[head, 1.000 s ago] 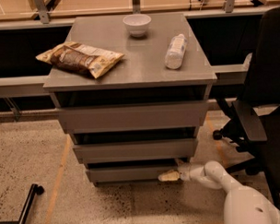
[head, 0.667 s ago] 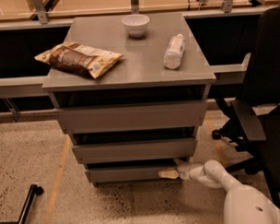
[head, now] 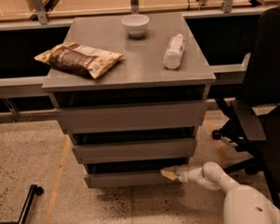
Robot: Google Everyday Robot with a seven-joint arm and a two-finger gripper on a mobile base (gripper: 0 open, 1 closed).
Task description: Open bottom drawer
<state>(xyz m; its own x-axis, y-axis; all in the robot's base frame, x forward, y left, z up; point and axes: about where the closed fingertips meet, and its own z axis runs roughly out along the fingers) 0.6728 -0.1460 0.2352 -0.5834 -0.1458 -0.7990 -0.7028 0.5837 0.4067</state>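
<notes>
Grey bottom drawer (head: 128,179), claw (head: 169,174) at rt end

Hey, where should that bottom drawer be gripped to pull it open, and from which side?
Grip the top edge of the bottom drawer, coming from the front. Its front is flat and handleless, and the dark gap above leaves that edge as the only visible lip. The gripper sits at that edge, towards its right end.
</notes>
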